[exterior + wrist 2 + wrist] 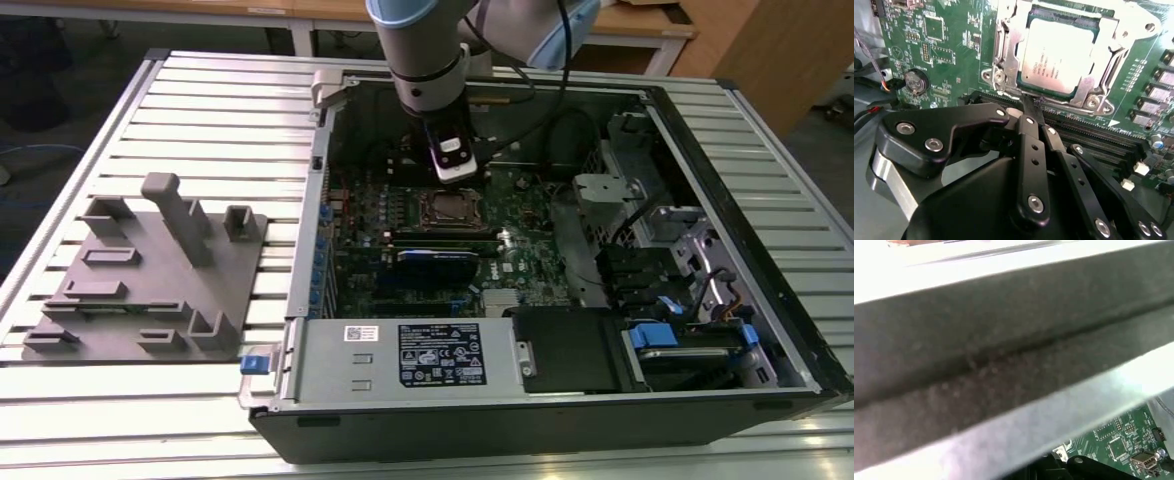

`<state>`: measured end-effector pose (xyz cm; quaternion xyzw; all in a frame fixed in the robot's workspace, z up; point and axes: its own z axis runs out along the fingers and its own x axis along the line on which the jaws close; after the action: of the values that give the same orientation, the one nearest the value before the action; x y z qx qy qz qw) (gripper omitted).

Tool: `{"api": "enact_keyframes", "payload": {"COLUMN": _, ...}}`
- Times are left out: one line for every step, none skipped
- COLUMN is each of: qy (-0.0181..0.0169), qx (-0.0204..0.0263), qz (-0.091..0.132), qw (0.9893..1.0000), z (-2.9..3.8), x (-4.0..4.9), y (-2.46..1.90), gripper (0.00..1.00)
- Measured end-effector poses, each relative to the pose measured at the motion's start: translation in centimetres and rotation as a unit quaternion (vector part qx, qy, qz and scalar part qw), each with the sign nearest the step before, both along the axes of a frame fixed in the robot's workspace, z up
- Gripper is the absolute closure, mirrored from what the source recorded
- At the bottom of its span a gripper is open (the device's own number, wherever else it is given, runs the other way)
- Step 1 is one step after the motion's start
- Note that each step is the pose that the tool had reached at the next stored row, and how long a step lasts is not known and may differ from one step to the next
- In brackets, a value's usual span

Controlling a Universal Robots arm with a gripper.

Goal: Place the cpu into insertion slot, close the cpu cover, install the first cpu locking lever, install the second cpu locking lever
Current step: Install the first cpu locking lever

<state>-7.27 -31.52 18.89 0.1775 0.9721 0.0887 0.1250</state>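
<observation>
Jaws: drawn together to a narrow tip. Nothing is pinched between them.

Exterior view. The gripper (454,182) hangs inside the open computer case (747,200), over the motherboard (534,250). It sits at the edge of the insertion slot (424,212) that faces away from the black-and-blue memory module (438,258). A grey fixture block (147,270) stands outside the case, well apart from the slot, toward the exterior view's left.

Second wrist view. The cpu (1059,55) is seated in the slot. Its silvery top shows through the window of the cpu cover (1006,47), which lies flat over it. The gripper (1031,105) has its tip at the edge of the slot, beside the long black memory slots (1094,132). It is either touching or just above the metalwork there; contact is probable but not confirmed. Thin metal rods (1115,62) run along the sides of the slot and are judged to be the locking levers.

First wrist view. A blurred grey surface (1004,365), probably a case wall, lies close to the camera. A corner of green board (1119,440) shows beyond it.

Status. Chip placement and cover closure are judged complete. The lever steps are judged to be in hand. The latched state of either lever cannot be read.
</observation>
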Motion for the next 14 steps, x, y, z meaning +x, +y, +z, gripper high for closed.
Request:
{"api": "enact_keyframes", "payload": {"qy": 0.0, "qx": 0.0033, "qz": 0.0, "qw": 1.0, "z": 0.01, "x": 0.0, "y": 0.0, "gripper": 0.9}}
{"api": "enact_keyframes", "payload": {"qy": 0.0001, "qx": 0.0053, "qz": 0.0, "qw": 1.0, "z": 0.02, "x": 0.0, "y": 0.0, "gripper": 0.9}}
{"api": "enact_keyframes", "payload": {"qy": 0.0001, "qx": 0.0063, "qz": 0.0, "qw": 1.0, "z": 0.02, "x": 0.0, "y": 0.01, "gripper": 0.9}}
{"api": "enact_keyframes", "payload": {"qy": 0.0, "qx": 0.0068, "qz": 0.0, "qw": 1.0, "z": 0.02, "x": 0.0, "y": 0.01, "gripper": 0.9}}
{"api": "enact_keyframes", "payload": {"qy": -0.0001, "qx": 0.0072, "qz": 0.0, "qw": 1.0, "z": 0.04, "x": 0.0, "y": 0.01, "gripper": 0.9}}
{"api": "enact_keyframes", "payload": {"qy": -0.0001, "qx": 0.0073, "qz": 0.0, "qw": 1.0, "z": 0.1, "x": 0.0, "y": 0.01, "gripper": 0.9}}
{"api": "enact_keyframes", "payload": {"qy": 0.0, "qx": 0.0072, "qz": 0.0, "qw": 1.0, "z": 0.2, "x": 0.0, "y": 0.01, "gripper": 0.9}}
{"api": "enact_keyframes", "payload": {"qy": 0.0, "qx": 0.0071, "qz": 0.0, "qw": 1.0, "z": 0.34, "x": 0.0, "y": 0.01, "gripper": 0.9}}
{"api": "enact_keyframes", "payload": {"qy": -0.0001, "qx": 0.0072, "qz": 0.0, "qw": 1.0, "z": 0.48, "x": 0.0, "y": 0.01, "gripper": 0.9}}
{"api": "enact_keyframes", "payload": {"qy": 0.0, "qx": 0.0071, "qz": 0.0, "qw": 1.0, "z": 0.65, "x": 0.0, "y": 0.01, "gripper": 0.9}}
{"api": "enact_keyframes", "payload": {"qy": 0.0, "qx": 0.007, "qz": 0.0, "qw": 1.0, "z": 0.81, "x": 0.0, "y": 0.0, "gripper": 0.9}}
{"api": "enact_keyframes", "payload": {"qy": 0.0, "qx": 0.0067, "qz": 0.0, "qw": 1.0, "z": 0.95, "x": 0.0, "y": 0.0, "gripper": 0.9}}
{"api": "enact_keyframes", "payload": {"qy": 0.0, "qx": 0.0059, "qz": 0.0, "qw": 1.0, "z": 1.06, "x": 0.01, "y": 0.0, "gripper": 0.9}}
{"api": "enact_keyframes", "payload": {"qy": 0.0, "qx": 0.0044, "qz": -0.001, "qw": 1.0, "z": 1.18, "x": 0.01, "y": 0.01, "gripper": 0.9}}
